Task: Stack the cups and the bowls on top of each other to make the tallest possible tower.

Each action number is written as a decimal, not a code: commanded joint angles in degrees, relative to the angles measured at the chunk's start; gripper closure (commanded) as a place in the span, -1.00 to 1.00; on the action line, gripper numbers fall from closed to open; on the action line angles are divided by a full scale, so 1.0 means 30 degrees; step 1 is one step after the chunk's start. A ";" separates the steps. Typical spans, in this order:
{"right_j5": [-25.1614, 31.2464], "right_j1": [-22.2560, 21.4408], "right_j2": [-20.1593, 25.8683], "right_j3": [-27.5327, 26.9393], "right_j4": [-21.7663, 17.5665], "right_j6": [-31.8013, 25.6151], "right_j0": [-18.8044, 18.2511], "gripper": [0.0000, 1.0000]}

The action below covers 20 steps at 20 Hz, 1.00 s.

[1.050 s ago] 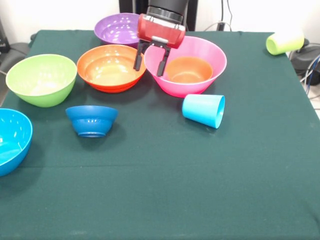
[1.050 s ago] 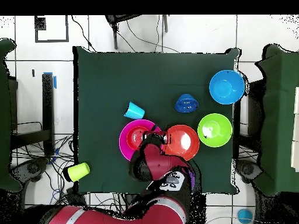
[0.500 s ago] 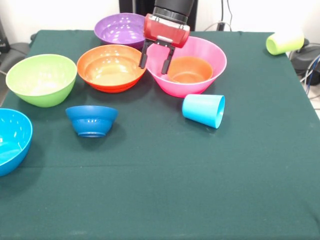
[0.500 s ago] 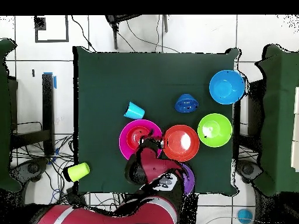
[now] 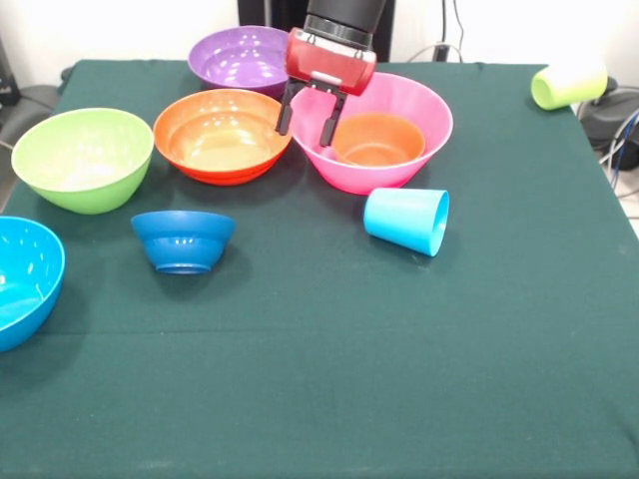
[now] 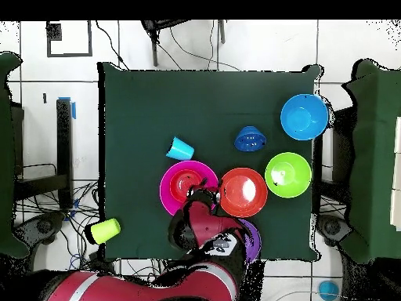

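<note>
My gripper [image 5: 306, 122] [image 6: 204, 192] hangs open and empty over the gap between the large pink bowl [image 5: 431, 112] [image 6: 169, 201] and the orange-red bowl [image 5: 222, 135] [image 6: 243, 192], one finger above the pink rim. A small orange bowl [image 5: 377, 140] [image 6: 185, 183] sits inside the pink one. The purple bowl [image 5: 235, 55], lime green bowl [image 5: 82, 158], light blue bowl [image 5: 20, 279] and small dark blue bowl [image 5: 183, 239] each stand alone. A light blue cup [image 5: 407, 220] [image 6: 179, 147] lies on its side in front of the pink bowl. A lime green cup [image 5: 567, 85] [image 6: 104, 230] lies at the table's far right corner.
The dark green tablecloth [image 5: 329, 379] covers the table. Cables [image 5: 624, 140] run off the right edge behind the lime green cup. The light blue bowl overhangs the picture's left edge.
The gripper has come down a little and drifted slightly right and back towards the pink bowl's rim, still open. Bowls and cups have not moved.
</note>
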 commanded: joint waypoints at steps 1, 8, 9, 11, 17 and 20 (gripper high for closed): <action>-0.1245 0.0815 0.1105 0.0313 0.0325 0.3212 0.0201 -1.00; -0.0874 0.0638 0.1352 -0.0121 -0.0701 0.2886 -0.0588 -1.00; -0.0856 0.0617 0.1457 -0.0203 -0.0932 0.2812 -0.0817 -1.00; -0.0427 0.0336 0.1759 -0.0416 -0.1442 0.2584 -0.1333 -1.00; 0.0407 -0.0043 0.2829 -0.1083 -0.3110 0.2200 -0.3065 -1.00; 0.0470 -0.0165 0.2917 -0.1123 -0.3097 0.2392 -0.3336 -1.00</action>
